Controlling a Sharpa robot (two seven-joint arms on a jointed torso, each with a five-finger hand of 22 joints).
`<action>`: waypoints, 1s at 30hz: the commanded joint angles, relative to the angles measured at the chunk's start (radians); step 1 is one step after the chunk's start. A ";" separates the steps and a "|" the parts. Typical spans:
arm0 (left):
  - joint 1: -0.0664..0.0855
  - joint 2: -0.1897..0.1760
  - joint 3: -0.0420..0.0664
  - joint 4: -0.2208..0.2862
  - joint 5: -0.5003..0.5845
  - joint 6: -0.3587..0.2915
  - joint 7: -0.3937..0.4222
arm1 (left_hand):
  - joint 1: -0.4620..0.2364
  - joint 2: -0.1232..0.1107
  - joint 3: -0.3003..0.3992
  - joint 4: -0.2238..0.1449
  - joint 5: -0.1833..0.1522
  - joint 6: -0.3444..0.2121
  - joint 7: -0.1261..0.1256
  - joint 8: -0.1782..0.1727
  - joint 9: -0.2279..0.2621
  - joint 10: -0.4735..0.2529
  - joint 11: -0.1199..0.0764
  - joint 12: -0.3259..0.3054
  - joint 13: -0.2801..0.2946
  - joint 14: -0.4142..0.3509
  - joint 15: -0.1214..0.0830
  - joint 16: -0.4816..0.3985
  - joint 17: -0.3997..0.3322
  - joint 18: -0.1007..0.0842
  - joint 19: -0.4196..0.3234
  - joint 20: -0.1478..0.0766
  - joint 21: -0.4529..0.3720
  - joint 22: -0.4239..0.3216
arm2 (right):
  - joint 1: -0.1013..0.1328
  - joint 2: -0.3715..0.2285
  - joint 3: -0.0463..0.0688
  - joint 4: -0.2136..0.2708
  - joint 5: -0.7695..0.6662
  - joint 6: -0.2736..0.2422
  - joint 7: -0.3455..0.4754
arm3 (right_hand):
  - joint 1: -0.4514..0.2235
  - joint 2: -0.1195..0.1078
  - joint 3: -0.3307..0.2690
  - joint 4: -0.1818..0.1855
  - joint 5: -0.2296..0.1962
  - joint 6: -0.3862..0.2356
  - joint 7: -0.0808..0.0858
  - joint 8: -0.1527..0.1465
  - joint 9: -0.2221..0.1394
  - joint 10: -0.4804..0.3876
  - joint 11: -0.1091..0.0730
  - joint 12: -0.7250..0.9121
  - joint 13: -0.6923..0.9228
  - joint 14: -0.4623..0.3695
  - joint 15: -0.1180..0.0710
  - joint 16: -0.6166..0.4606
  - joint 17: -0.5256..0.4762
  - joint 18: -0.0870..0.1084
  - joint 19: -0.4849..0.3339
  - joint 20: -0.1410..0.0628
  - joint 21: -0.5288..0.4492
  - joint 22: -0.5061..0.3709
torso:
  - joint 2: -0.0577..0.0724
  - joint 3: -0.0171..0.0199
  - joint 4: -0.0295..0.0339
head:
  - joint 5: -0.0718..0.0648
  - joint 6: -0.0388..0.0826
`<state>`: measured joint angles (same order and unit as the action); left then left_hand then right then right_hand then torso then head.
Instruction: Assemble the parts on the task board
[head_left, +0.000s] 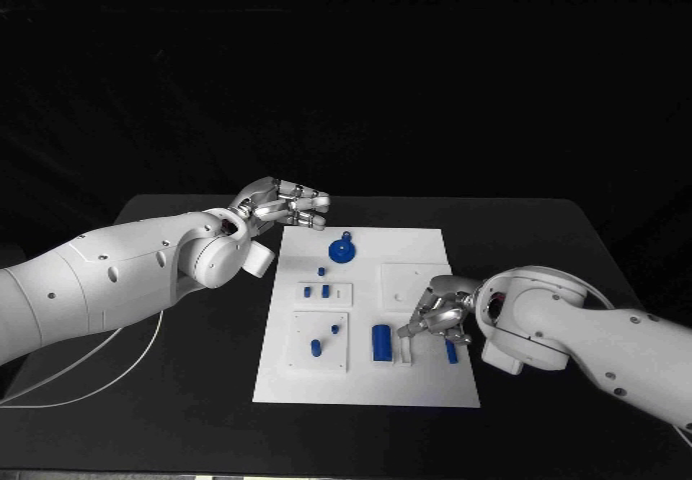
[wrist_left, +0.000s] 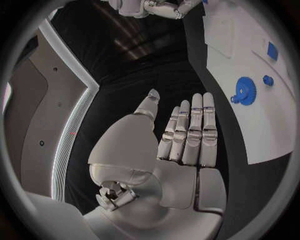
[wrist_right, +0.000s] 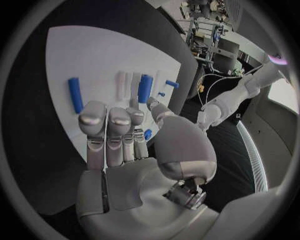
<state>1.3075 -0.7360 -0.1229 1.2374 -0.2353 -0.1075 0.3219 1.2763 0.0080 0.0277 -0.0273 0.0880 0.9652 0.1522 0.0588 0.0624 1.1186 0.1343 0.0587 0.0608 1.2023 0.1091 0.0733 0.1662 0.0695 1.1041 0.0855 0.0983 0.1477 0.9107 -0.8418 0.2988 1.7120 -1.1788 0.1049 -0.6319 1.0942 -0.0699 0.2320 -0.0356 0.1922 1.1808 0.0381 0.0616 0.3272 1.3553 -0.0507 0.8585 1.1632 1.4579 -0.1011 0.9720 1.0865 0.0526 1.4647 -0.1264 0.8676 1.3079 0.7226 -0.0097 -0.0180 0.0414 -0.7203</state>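
The white task board (head_left: 415, 246) lies mid-table. A blue gear (head_left: 342, 249) sits near its far edge, with a small blue peg (head_left: 320, 270) just in front. Two small blue parts (head_left: 316, 292) stand in a plate on the left, and a blue block (head_left: 382, 342) sits in the near middle. A blue bar (head_left: 451, 350) lies by the right edge. My left hand (head_left: 284, 207) hovers open above the board's far left corner, holding nothing. My right hand (head_left: 437, 315) hangs over the board's right side beside the bar, fingers apart and empty. The right wrist view shows the bar (wrist_right: 75, 94) beyond the fingertips (wrist_right: 94, 119).
Two more small blue parts (head_left: 325, 338) stand in the near-left square plate. A white cable (head_left: 87, 375) trails from my left arm across the table's left side. In the left wrist view, the gear (wrist_left: 245, 91) lies past my flat left hand (wrist_left: 181, 145).
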 joint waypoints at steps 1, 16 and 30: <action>0.000 -0.002 0.001 0.003 0.013 0.007 0.008 | -0.005 0.005 -0.002 0.004 0.000 -0.008 0.002 0.002 -0.002 -0.006 -0.002 0.001 0.000 -0.008 -0.002 -0.005 -0.001 -0.004 0.002 0.006 0.000 -0.002 | 0.001 -0.024 0.023 -0.010 0.046 0.001 0.000 | 0.012 -0.001 0.000 0.012 -0.017 -0.015 0.009 0.001 -0.046 0.000 0.010 0.006 -0.003 -0.001 0.008 0.003 -0.002 -0.001 0.022 0.012 0.002 0.112 | -0.002 -0.0002 -0.0035 | -0.006 0.002; 0.000 -0.011 -0.001 0.011 0.009 -0.007 0.014 | -0.003 -0.013 -0.014 0.002 -0.034 0.053 -0.007 0.005 0.001 0.005 -0.006 0.001 0.000 -0.006 -0.003 -0.005 -0.001 -0.006 0.002 0.005 0.000 -0.002 | -0.008 -0.111 0.062 -0.024 -0.053 0.090 -0.070 | 0.015 -0.008 0.004 0.032 -0.126 0.007 0.009 0.002 -0.105 0.011 0.012 0.051 0.011 0.001 0.011 0.043 0.022 -0.002 0.024 0.015 0.041 0.118 | -0.008 0.0000 -0.0139 | -0.024 0.005; -0.001 -0.016 -0.005 0.023 -0.003 -0.018 0.017 | -0.001 -0.034 -0.022 -0.002 -0.036 0.054 -0.007 0.004 0.001 0.019 -0.009 0.001 0.000 -0.003 -0.004 -0.005 -0.001 -0.008 0.003 0.002 0.001 -0.002 | -0.054 -0.099 0.029 0.002 -0.164 0.105 -0.090 | 0.029 -0.044 0.043 0.074 -0.132 0.035 -0.002 0.002 -0.084 0.019 0.005 0.088 0.037 0.000 0.007 0.044 0.019 -0.004 0.020 0.012 0.049 0.118 | -0.011 -0.0023 -0.0130 | -0.025 0.003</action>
<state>1.3073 -0.7524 -0.1275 1.2568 -0.2332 -0.1184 0.3249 1.2747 -0.0147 0.0136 -0.0295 0.0571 1.0207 0.1419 0.0618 0.0624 1.1294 0.1235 0.0586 0.0607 1.2023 0.1090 0.0733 0.1662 0.0695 1.1041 0.0855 0.0983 0.1469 0.8586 -0.9438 0.3301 1.7112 -1.2730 0.1802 -0.6921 1.1241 -0.1058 0.2750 0.0335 0.0619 1.2086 0.0369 0.0616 0.2410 1.3708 -0.0448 0.9436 1.1990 1.4576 -0.0983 1.0197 1.1070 0.0526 1.4666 -0.1176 0.9122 1.3076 0.7118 -0.0114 -0.0325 0.0162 -0.7164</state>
